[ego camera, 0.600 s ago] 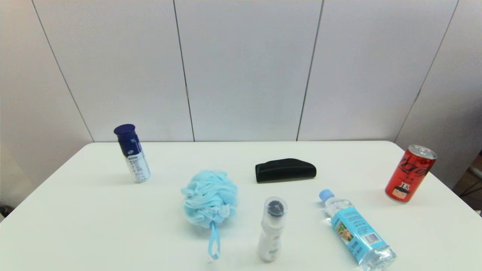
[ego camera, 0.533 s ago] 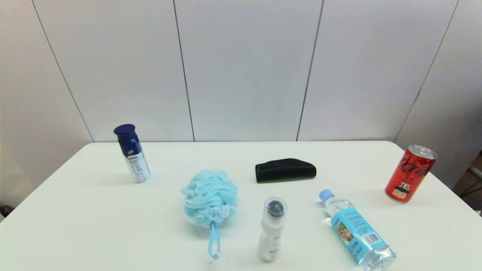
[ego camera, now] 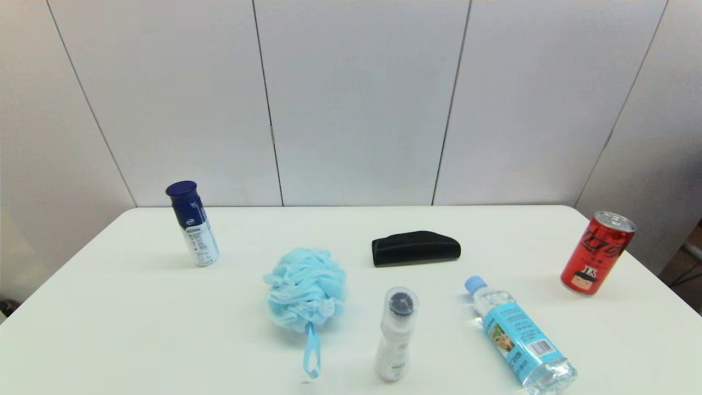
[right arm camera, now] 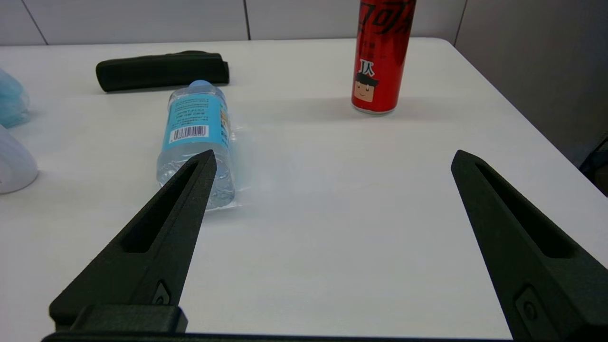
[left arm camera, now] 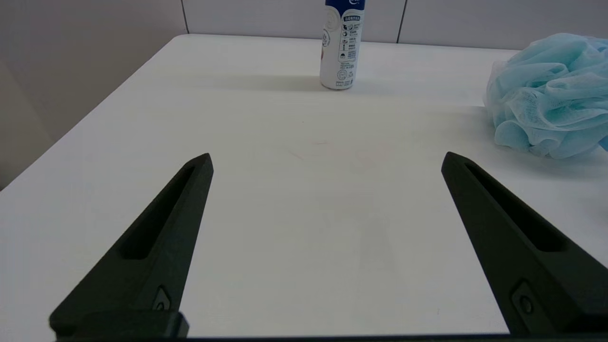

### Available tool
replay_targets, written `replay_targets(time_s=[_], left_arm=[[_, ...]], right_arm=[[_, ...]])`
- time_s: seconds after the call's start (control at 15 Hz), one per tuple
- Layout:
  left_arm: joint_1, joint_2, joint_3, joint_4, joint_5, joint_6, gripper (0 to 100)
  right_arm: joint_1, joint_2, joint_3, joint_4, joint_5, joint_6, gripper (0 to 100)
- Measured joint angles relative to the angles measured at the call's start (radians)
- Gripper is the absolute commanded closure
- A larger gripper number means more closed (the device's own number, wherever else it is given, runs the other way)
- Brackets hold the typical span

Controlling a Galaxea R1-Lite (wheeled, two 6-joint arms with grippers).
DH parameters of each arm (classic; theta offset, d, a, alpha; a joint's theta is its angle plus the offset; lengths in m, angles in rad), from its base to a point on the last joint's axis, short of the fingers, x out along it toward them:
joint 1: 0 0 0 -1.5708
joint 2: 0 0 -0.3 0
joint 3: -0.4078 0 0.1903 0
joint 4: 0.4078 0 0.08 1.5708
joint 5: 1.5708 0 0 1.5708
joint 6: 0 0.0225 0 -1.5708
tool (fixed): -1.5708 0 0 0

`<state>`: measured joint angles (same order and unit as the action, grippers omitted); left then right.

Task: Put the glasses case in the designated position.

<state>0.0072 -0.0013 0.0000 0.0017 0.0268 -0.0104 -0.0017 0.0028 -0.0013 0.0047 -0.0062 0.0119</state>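
The matte black glasses case [ego camera: 415, 248] lies flat on the white table [ego camera: 137, 307], right of centre toward the back; in the right wrist view the glasses case [right arm camera: 162, 70] rests beyond the lying water bottle. Neither arm shows in the head view. My right gripper [right arm camera: 331, 159] hovers open over the table's near right part, far short of the case, nothing between its fingers. Over bare tabletop at the near left my left gripper [left arm camera: 327, 160] is open and empty too.
A blue-capped spray can [ego camera: 192, 224] stands at the back left. A light blue bath pouf [ego camera: 305, 288] sits centre-left, a small white bottle [ego camera: 396, 334] stands near the front. A water bottle [ego camera: 518, 336] lies front right; a red can [ego camera: 597, 253] stands by the right edge.
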Motion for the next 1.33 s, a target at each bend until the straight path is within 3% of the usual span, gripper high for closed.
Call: replay_targets(time_s=[0.2,0.6,0.8,1.07,1.33], left_arm=[[0.0,0.0,0.0,0.0,0.0,0.0,0],[0.0,0.0,0.0,0.0,0.0,0.001,0],[0.0,0.0,0.0,0.0,0.0,0.0,0],[0.0,0.0,0.0,0.0,0.0,0.0,0],[0.0,0.0,0.0,0.0,0.0,0.0,0]], right_arm=[[-0.001,0.031,-0.012,0.0,0.0,0.001,0],[-0.002,0.228,-0.204,0.007,0.01,-0.011,0],[-0.008,0.412,-0.387,0.006,0.006,-0.014,0],[-0.01,0.721,-0.73,0.013,0.003,-0.031,0],[0.006,1.02,-1.15,0.12,0.01,-0.136,0]])
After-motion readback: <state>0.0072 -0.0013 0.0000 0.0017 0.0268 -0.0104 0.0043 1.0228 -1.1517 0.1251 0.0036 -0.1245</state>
